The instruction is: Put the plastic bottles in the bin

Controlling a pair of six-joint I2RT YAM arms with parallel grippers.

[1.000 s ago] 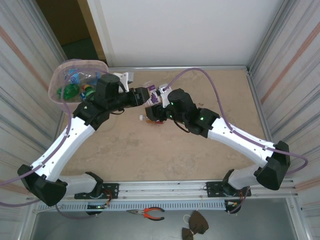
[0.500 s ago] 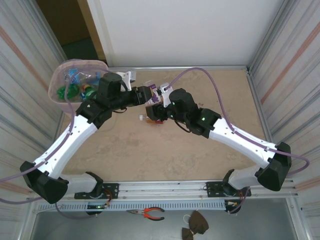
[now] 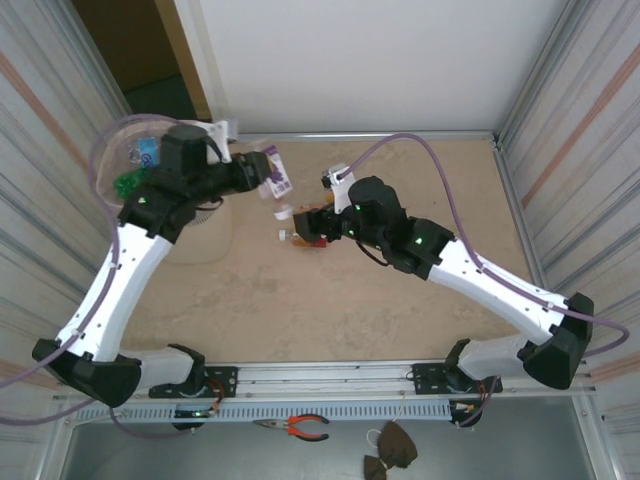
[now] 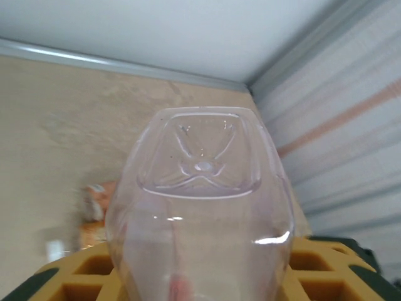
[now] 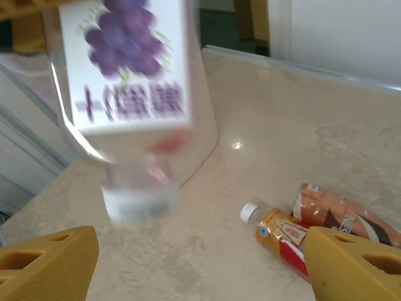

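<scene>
Progress: several plastic bottles lie in the bin. Left jaws clamp a grape-labelled bottle near its rim, not yet dropped. Right jaws gape empty near two bottles on the desk; I count three left to bin

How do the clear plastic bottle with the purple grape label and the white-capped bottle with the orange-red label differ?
The clear plastic bottle with the purple grape label is held by the left hand above the table; the white-capped bottle with the orange-red label lies on its side there. Its label is mostly white; the other's, orange-red. Both are drink bottles.
</scene>
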